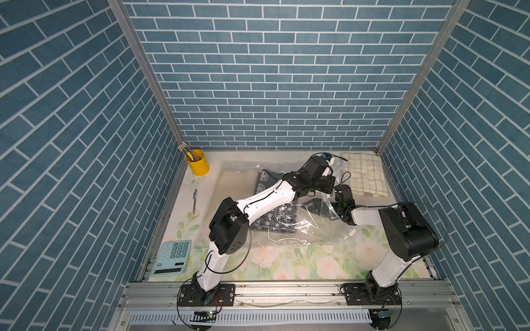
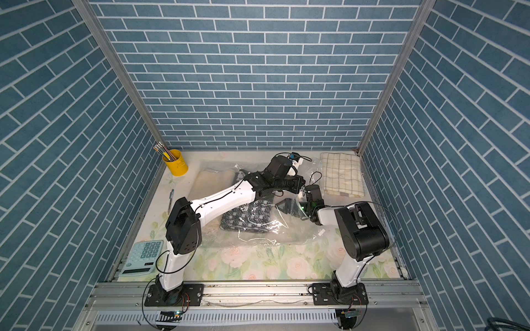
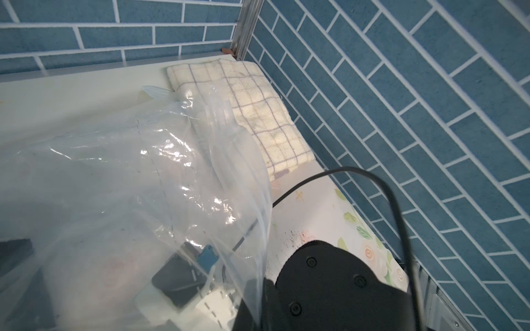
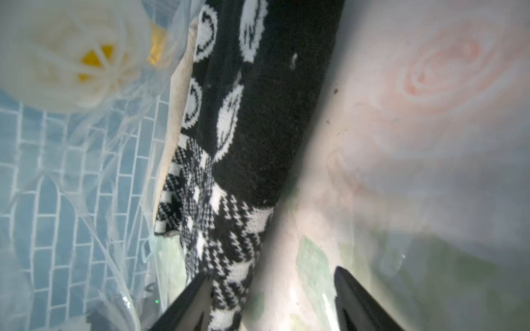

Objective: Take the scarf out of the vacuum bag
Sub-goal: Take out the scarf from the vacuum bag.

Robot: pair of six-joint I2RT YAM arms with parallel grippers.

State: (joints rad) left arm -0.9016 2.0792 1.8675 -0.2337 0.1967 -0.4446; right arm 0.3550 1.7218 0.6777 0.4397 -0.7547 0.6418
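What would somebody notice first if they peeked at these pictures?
First, the crinkly clear vacuum bag in the middle of the flowery table, with a black-and-white knitted scarf inside it. The right gripper is poking into the bag, open, right beside the scarf's end. A bright yellow cup of pencils stands in the far left corner.

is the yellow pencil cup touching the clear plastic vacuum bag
Apart. In both top views a strip of bare table separates the yellow pencil cup from the crinkly clear plastic vacuum bag.
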